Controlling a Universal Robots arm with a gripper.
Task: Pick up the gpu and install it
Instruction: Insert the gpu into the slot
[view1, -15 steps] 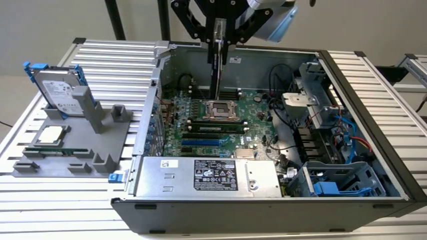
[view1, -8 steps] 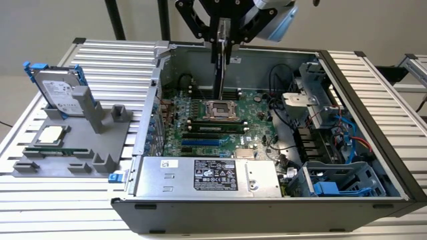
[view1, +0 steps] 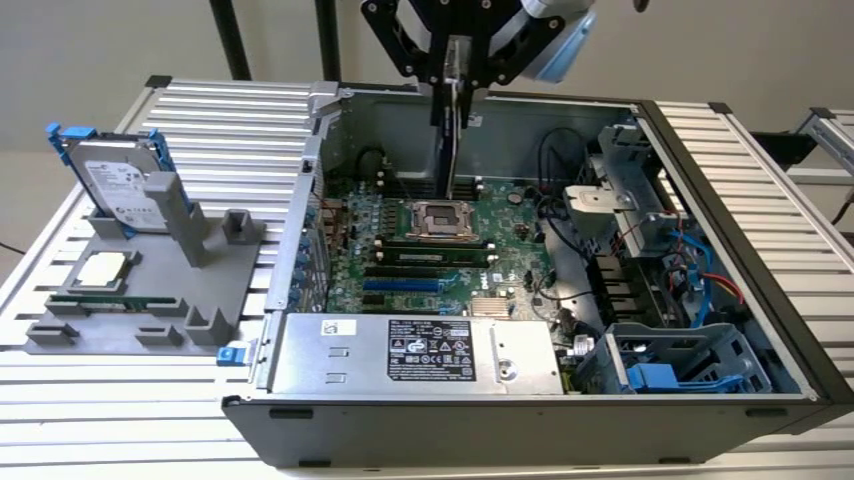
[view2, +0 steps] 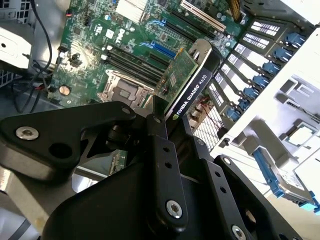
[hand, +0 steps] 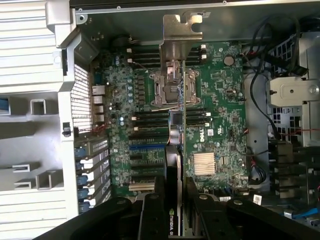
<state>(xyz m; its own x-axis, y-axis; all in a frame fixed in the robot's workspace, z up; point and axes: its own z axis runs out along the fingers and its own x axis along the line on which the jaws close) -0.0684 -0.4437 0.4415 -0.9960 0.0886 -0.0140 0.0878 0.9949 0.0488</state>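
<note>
The gpu (view1: 453, 140) hangs on edge, upright, above the motherboard (view1: 514, 225) of the open computer case (view1: 727, 210). My gripper (view1: 454, 72) is shut on the card's upper end, over the back half of the case. In the second wrist view the gpu (view2: 187, 80) shows its green board face and black cooler edge past the fingers (view2: 159, 135). In the first wrist view the gpu (hand: 178, 127) is seen edge-on, with its silver bracket (hand: 182, 32) at the far end, over the processor socket (hand: 170, 90). The card is well above the blue expansion slot (view1: 400, 284).
A grey fixture (view1: 200, 290) on the exterior view's left holds a silver hard drive with blue rails (view1: 118, 185), a processor (view1: 104, 270) and a memory stick (view1: 114, 301). In the case are a power supply (view1: 414, 350), cables (view1: 567, 235) and drive cages (view1: 681, 365).
</note>
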